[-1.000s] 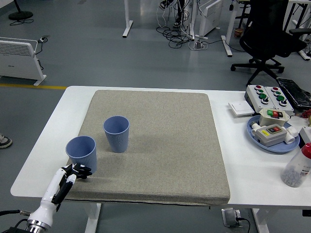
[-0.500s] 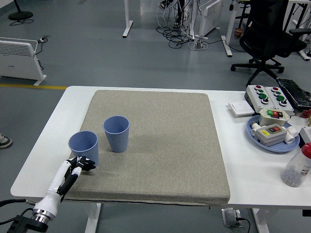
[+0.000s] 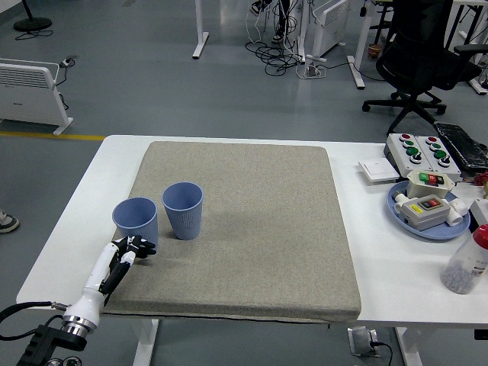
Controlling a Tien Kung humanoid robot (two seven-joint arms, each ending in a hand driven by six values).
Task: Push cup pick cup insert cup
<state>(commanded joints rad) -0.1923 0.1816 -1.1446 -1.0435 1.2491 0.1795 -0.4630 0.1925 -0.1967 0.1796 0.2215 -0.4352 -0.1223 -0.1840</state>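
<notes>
Reaching in from the lower left corner of the head view, the left hand (image 3: 131, 250) sits at the end of a white-and-black forearm that slants up over the near left part of the grey mat (image 3: 252, 229). Its black fingers (image 3: 143, 248) are curled and hold nothing; their tips lie against the base of the left blue cup (image 3: 136, 221), on the side nearest the camera. The right arm does not show.

That cup stands upright on the mat with its mouth open, and its inside looks empty. A second blue cup (image 3: 183, 210), also upright and seemingly empty, stands just to its right and a little farther back. The two are very near each other; their walls do not touch.

At the right side of the white table (image 3: 76, 229), off the mat, a blue plate (image 3: 404, 216) carries a small switch box with red and green buttons (image 3: 425, 211). Behind it lies a larger button box (image 3: 418, 149) and a white flat square piece (image 3: 377, 169). A clear bottle with a red cap (image 3: 467, 261) stands at the right edge.

The mat covers most of the table's middle; its near edge runs close to the table's near edge. Right of the cups the mat is bare across to its far side. A strip of white table shows left of the mat.
</notes>
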